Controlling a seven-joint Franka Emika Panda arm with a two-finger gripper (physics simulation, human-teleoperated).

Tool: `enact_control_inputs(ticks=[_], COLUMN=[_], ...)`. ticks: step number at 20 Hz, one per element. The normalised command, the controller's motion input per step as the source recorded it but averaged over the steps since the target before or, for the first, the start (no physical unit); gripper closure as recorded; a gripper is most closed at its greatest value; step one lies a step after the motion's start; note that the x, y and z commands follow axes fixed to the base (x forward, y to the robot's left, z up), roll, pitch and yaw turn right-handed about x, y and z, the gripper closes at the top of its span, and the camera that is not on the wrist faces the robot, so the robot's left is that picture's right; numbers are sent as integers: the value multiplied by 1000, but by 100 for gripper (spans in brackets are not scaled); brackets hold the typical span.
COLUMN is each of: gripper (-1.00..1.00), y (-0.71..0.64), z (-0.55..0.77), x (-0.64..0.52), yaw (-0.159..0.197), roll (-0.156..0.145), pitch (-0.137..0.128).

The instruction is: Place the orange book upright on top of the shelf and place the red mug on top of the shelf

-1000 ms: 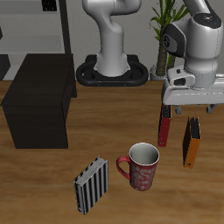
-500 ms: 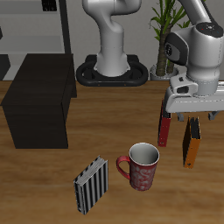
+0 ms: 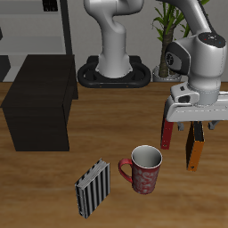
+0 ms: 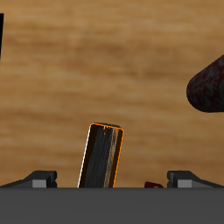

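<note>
While the hand (image 3: 197,127) hangs just above the orange book (image 3: 194,148), its two fingers stand apart and hold nothing — one on each side of the book's top edge in the wrist view. The book (image 4: 103,156) stands upright on the counter (image 3: 107,147), just beside a dark red book (image 3: 166,134) and well apart from the shelf (image 3: 37,102). It looks thin, stiff and light, with smooth covers that may slip, so I judge the best hold is across the two flat covers near the top — squarely, so that it does not turn. The red mug (image 3: 143,168) stands nearer the front edge, beside a striped book (image 3: 91,189); it seems heavier and rigid.
</note>
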Motion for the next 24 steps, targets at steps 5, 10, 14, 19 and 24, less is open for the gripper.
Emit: enact_control_inputs(ticks=[5, 10, 14, 19, 24], gripper=[-100, -100, -100, 100, 100], y=[-7, 94, 131, 39, -27], z=[-296, -210, -198, -98, -50], x=[38, -19, -19, -3, 29], yaw=[3, 16, -3, 16, -11], roll=[-5, 13, 3, 27, -3], pitch=[40, 26, 34, 15, 12])
